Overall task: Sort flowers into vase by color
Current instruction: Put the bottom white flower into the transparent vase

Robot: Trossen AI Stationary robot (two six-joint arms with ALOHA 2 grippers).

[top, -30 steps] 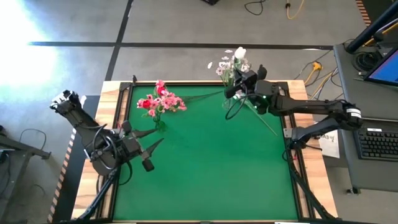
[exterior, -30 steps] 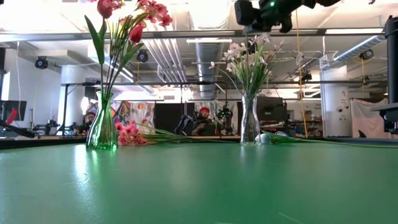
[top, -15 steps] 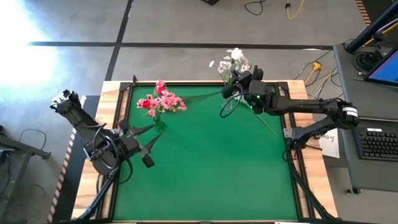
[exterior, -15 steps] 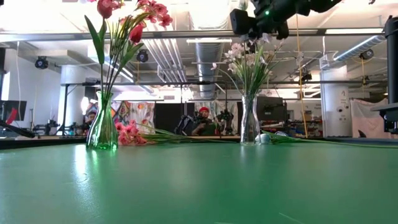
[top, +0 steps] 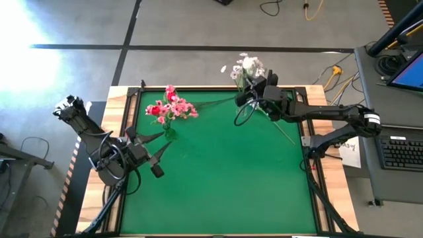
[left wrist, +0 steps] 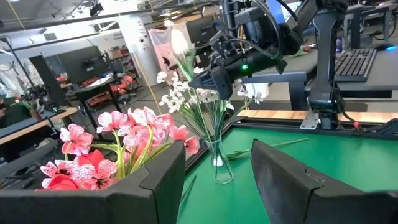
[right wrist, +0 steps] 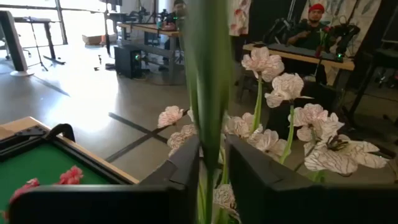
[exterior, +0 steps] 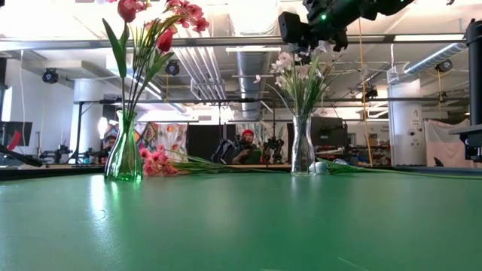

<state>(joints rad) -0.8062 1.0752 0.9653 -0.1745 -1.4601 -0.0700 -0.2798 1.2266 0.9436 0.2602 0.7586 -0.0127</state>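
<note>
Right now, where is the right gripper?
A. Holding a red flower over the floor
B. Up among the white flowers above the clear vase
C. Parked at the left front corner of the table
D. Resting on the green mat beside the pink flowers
B. The right gripper is at the top of the white flowers standing in the clear vase, its fingers opening around a green stem.

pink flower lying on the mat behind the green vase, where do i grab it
Probably mid-stem, from above. The pink flower lies flat on the green mat, its thin stem running toward the clear vase; close the gripper across the stem, clear of the blossoms.
</note>
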